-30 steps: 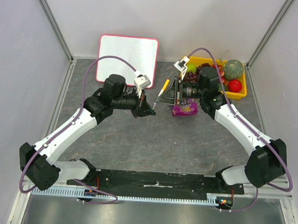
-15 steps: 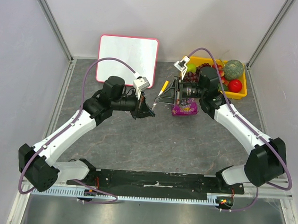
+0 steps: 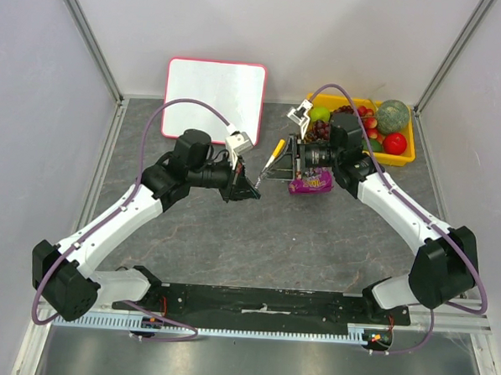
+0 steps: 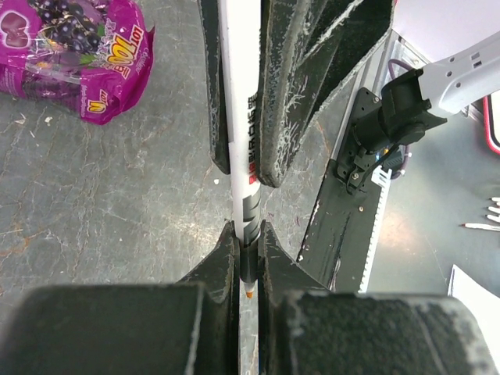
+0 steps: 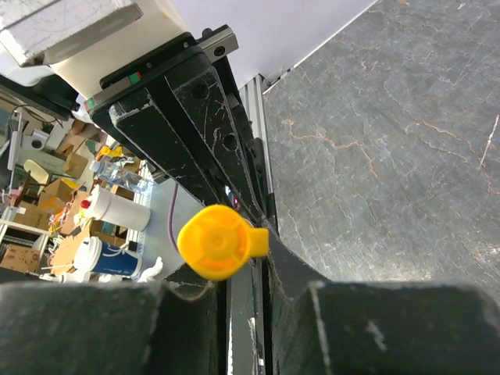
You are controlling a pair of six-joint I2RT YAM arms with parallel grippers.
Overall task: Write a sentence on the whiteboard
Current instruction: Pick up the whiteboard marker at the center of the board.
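The whiteboard (image 3: 215,97) leans at the back left of the table, pink-framed and blank; no sentence shows on it. A white marker (image 3: 264,170) is held between both grippers. My left gripper (image 3: 249,187) is shut on its front end; in the left wrist view (image 4: 246,234) the bare orange tip (image 4: 248,293) points down. My right gripper (image 3: 274,162) is shut on the marker's back end, where a yellow cap (image 3: 277,147) sticks out. The cap shows end-on in the right wrist view (image 5: 219,242), beside the shut right gripper (image 5: 262,250).
A purple snack bag (image 3: 311,184) lies just right of the grippers and shows in the left wrist view (image 4: 70,55). A yellow tray (image 3: 404,149) of fruit stands at the back right. Grey walls and metal rails ring the table.
Both grippers have shifted slightly with the marker between them, toward me. The left grip is the same; the right has closed a little more.
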